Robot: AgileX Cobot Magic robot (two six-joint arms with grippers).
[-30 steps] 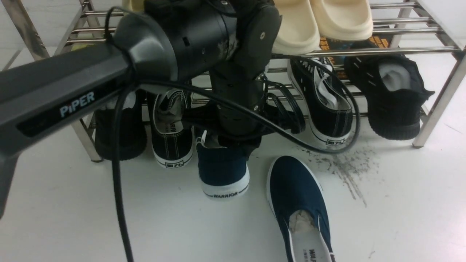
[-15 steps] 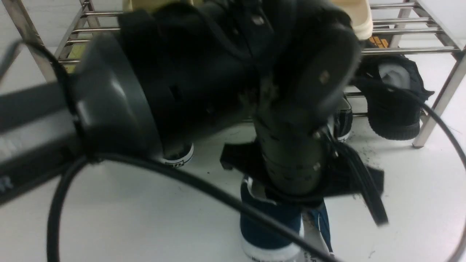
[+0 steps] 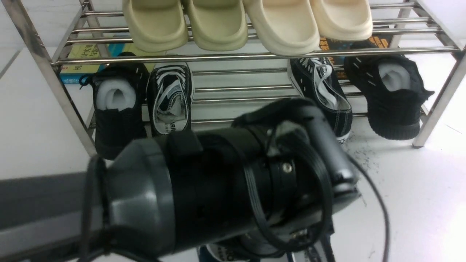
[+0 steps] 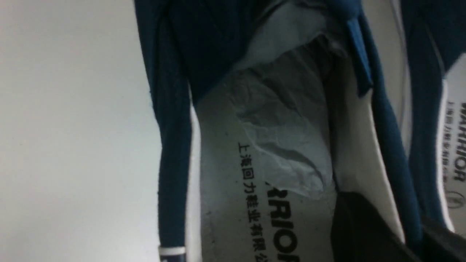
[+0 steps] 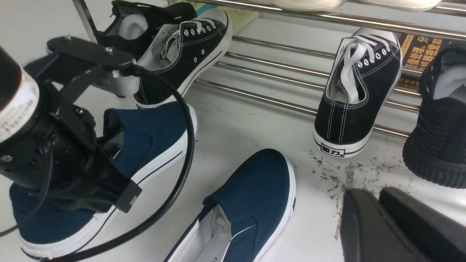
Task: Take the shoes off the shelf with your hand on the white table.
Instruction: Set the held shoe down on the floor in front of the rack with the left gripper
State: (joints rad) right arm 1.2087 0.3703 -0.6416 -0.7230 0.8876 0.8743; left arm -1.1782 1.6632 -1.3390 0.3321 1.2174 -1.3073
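Note:
Two navy-blue slip-on shoes are off the steel shelf [image 3: 236, 56] and on the white table [image 3: 418, 203]. My left gripper [image 4: 391, 218] is shut on the side wall of one navy shoe [image 4: 171, 120], with one finger on its white insole and one outside. In the right wrist view this shoe [image 5: 153, 142] lies left of the other navy shoe [image 5: 255, 189]. I cannot tell whether the held shoe touches the table. My right gripper [image 5: 378, 198] is shut and empty over the scuff streaks [image 5: 335, 174]. In the front view my left arm [image 3: 218, 193] hides both navy shoes.
Cream slides [image 3: 280, 25] sit on the upper tier. Black lace-up sneakers [image 3: 324, 98] [image 3: 171, 98] and black knit shoes [image 3: 393, 98] [image 3: 116, 109] sit on the lower tier. Books [image 3: 78, 54] lie behind the shelf. A black cable [image 5: 182, 153] loops by the held shoe.
My left arm has drawn back from the shelf toward the camera, carrying the navy shoe with it. The arm now hides both navy shoes in the front view.

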